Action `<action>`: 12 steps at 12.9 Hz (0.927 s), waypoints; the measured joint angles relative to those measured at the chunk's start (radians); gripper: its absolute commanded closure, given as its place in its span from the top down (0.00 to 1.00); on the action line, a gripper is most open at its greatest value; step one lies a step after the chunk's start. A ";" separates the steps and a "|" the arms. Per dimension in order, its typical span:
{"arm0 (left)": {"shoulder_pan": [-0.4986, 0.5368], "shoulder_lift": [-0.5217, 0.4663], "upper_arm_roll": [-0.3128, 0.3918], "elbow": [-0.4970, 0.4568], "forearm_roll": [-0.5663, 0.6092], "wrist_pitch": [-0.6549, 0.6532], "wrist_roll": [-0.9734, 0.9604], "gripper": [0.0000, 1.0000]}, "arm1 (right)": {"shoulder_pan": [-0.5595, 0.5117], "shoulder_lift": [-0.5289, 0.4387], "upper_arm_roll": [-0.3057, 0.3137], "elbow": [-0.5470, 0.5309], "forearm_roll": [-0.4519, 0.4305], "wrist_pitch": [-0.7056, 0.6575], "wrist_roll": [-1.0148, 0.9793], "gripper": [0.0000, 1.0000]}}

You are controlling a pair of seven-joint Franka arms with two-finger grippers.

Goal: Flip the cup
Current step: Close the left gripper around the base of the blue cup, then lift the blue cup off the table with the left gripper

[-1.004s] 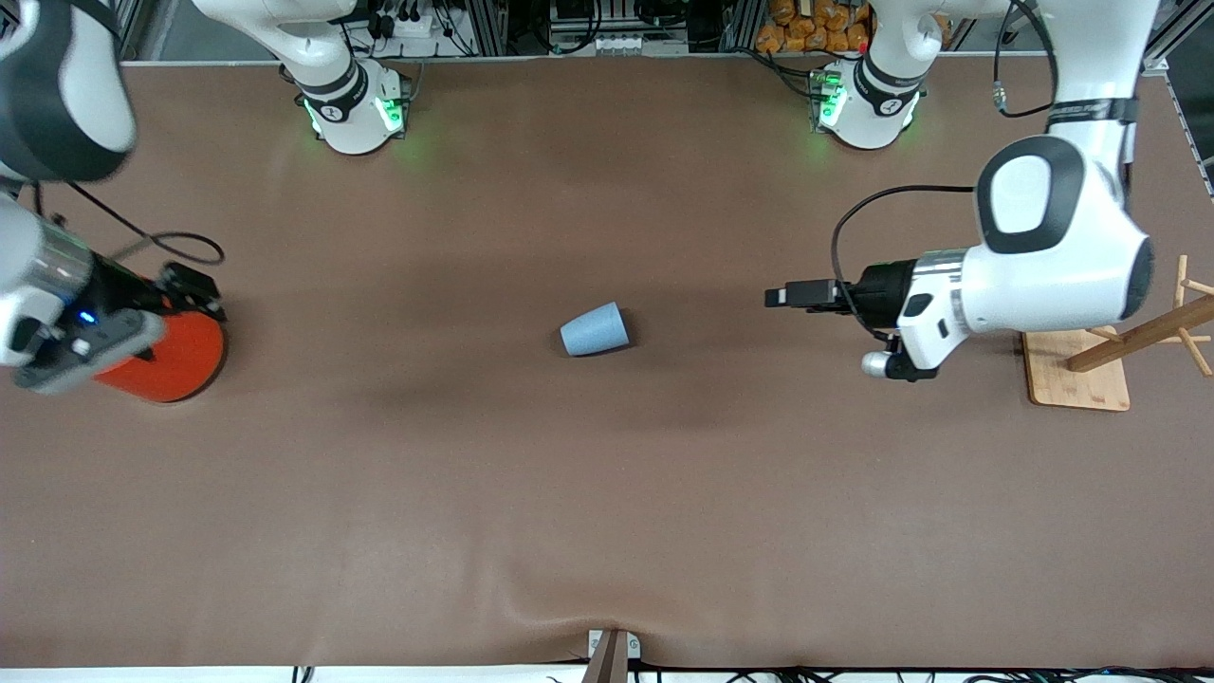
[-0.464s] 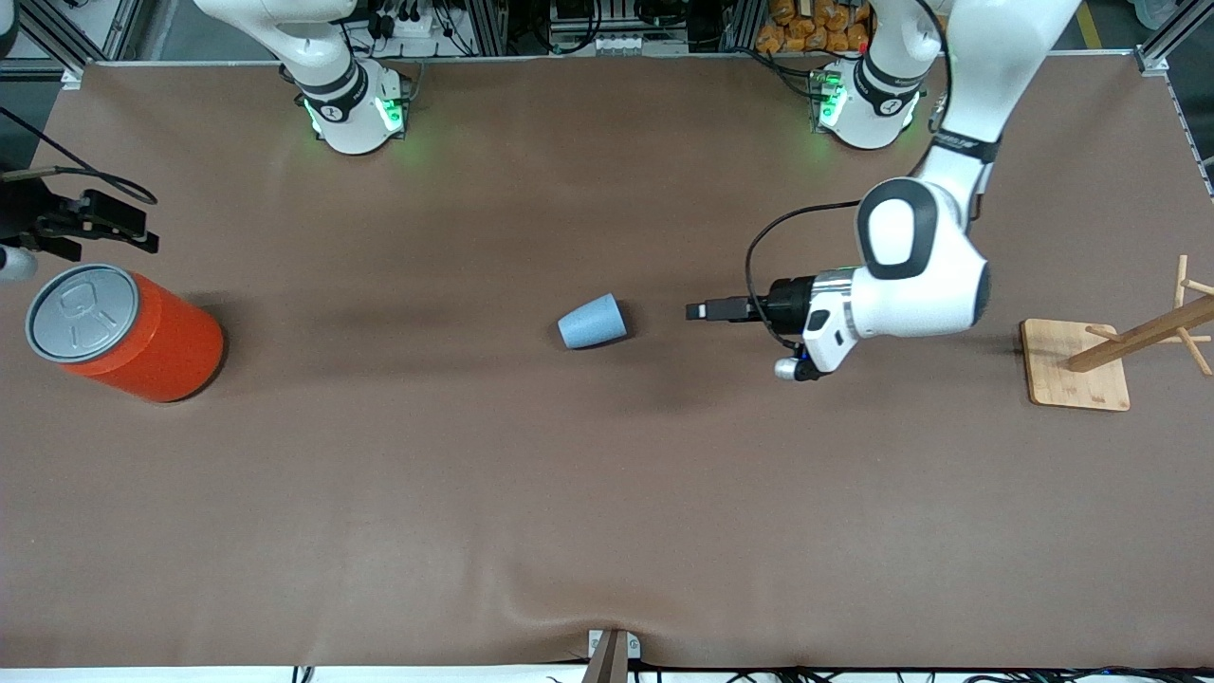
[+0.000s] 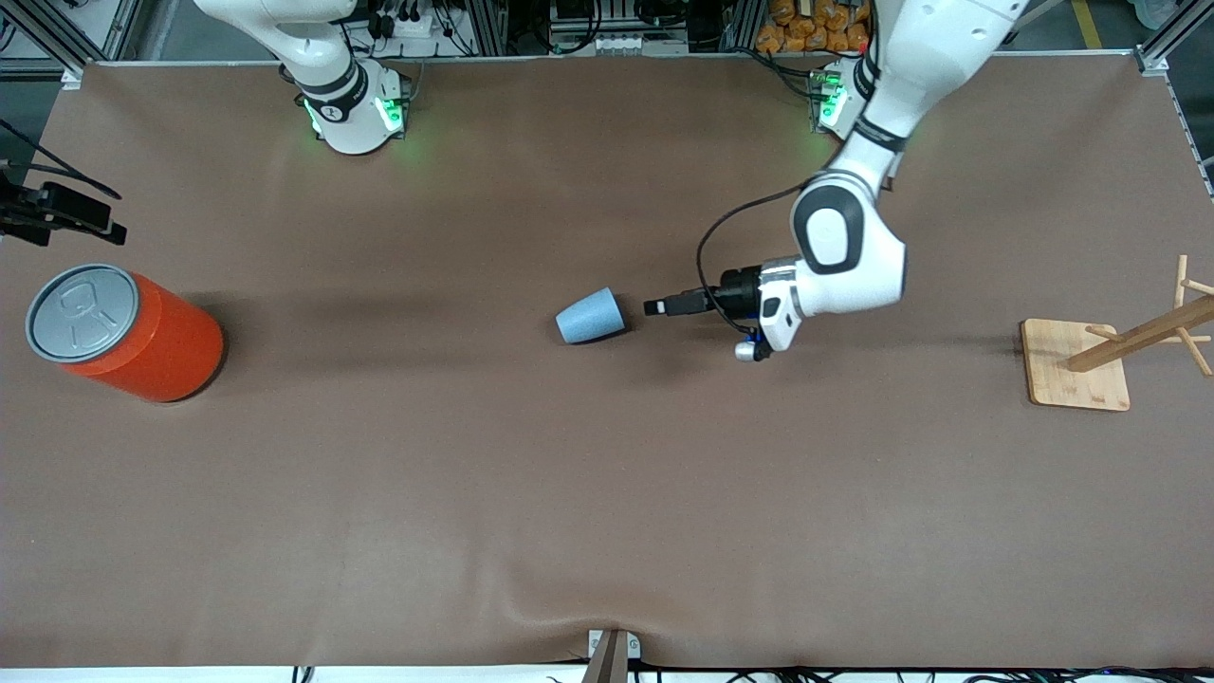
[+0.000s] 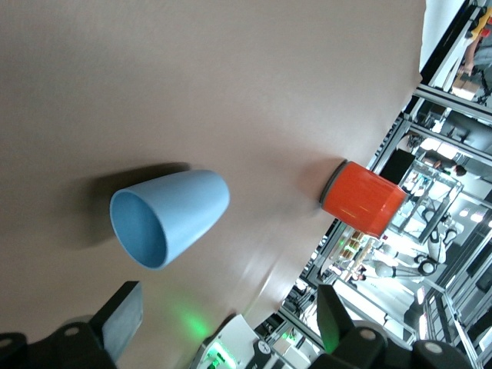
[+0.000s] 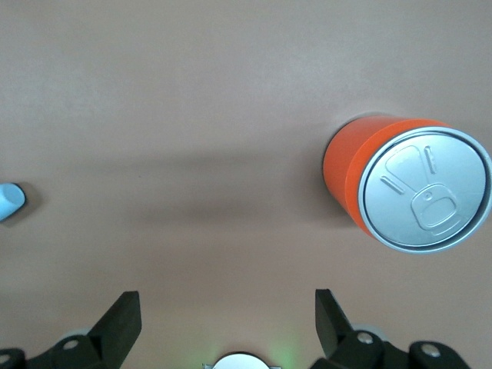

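Note:
The light-blue cup (image 3: pixel 590 317) lies on its side in the middle of the brown table. Its darker open mouth faces my left gripper, as the left wrist view shows (image 4: pixel 173 215). My left gripper (image 3: pixel 654 306) is open and empty. It is held well above the table, pointing sideways at the cup, a short gap from its mouth. In the left wrist view (image 4: pixel 228 323) the cup lies ahead of the fingers, not between them. My right gripper (image 3: pixel 71 216) is open and empty at the right arm's end of the table, above and beside the orange can; its wrist view (image 5: pixel 227 315) looks down on the can and the edge of the cup.
A large orange can (image 3: pixel 123 332) with a grey pull-tab lid stands at the right arm's end; it also shows in the right wrist view (image 5: pixel 407 188). A wooden rack on a square base (image 3: pixel 1076 365) stands at the left arm's end.
My left gripper has moved steadily across the table toward the cup and now sits close to its mouth. My right arm has drawn back from over the can toward the table's end.

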 measured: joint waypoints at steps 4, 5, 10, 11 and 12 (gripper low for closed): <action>-0.106 0.050 -0.001 -0.008 -0.236 0.112 0.150 1.00 | 0.005 0.000 0.012 0.040 0.000 -0.011 0.063 1.00; -0.121 0.062 -0.001 -0.008 -0.256 0.124 0.167 1.00 | 0.005 0.000 0.012 0.042 0.000 -0.018 0.066 1.00; -0.138 0.128 0.000 0.044 -0.334 0.125 0.211 1.00 | 0.004 0.000 0.010 0.070 -0.015 -0.065 0.075 1.00; -0.143 0.142 0.000 0.066 -0.348 0.125 0.210 1.00 | 0.002 0.000 0.007 0.075 -0.017 -0.064 0.077 1.00; -0.153 0.157 0.000 0.085 -0.366 0.125 0.211 1.00 | 0.002 0.000 0.005 0.076 -0.018 -0.063 0.078 1.00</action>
